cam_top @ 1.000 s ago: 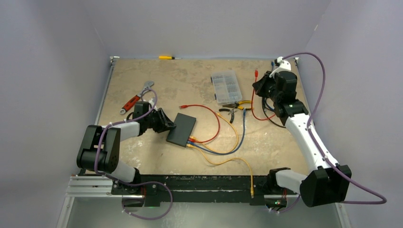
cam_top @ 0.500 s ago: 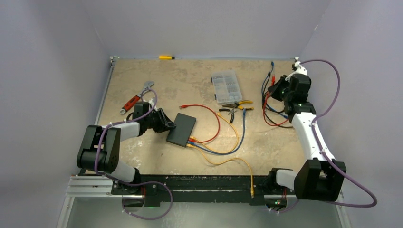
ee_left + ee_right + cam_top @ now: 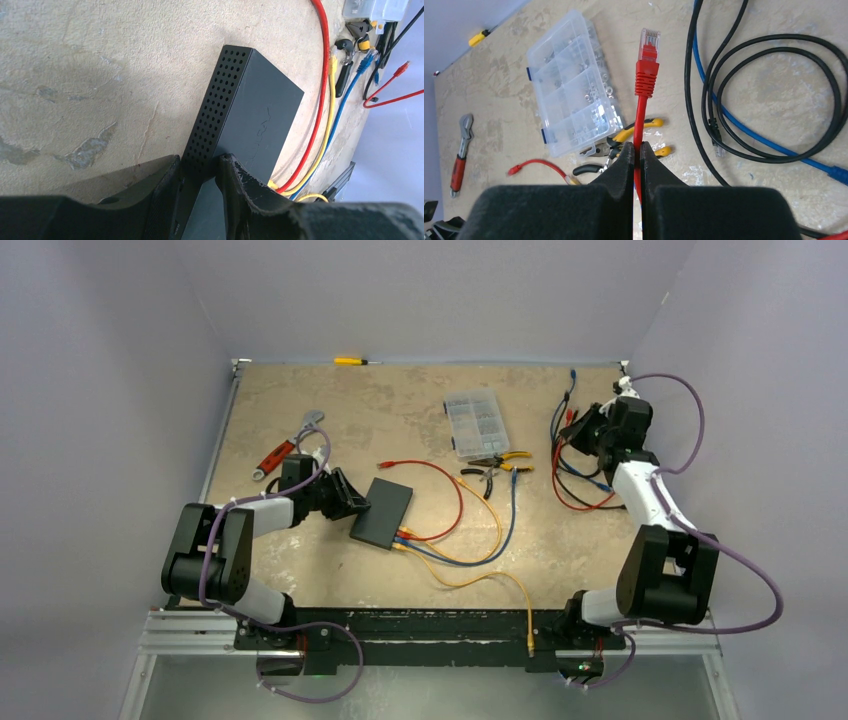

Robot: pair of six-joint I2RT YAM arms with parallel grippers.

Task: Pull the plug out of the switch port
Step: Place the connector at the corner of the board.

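Flat matte-black switch (image 3: 382,512) centre-left in top view, long axis upper right to lower left, ported edge facing right, plugged cables (image 3: 455,545) leaving rightward. Left gripper (image 3: 200,170) narrow, pinching switch at vented side. Right gripper (image 3: 637,150) clamped on red cable (image 3: 640,115) with clear-tipped red plug (image 3: 647,60) free. It sits upper right, well apart from switch.

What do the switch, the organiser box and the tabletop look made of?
The switch: matte black casing, painted metal or plastic; its side is punched with vent holes. The organiser box: clear glossy plastic, contents visible through it. The tabletop: beige, mottled, scuffed; possibly coated board, hard to tell.
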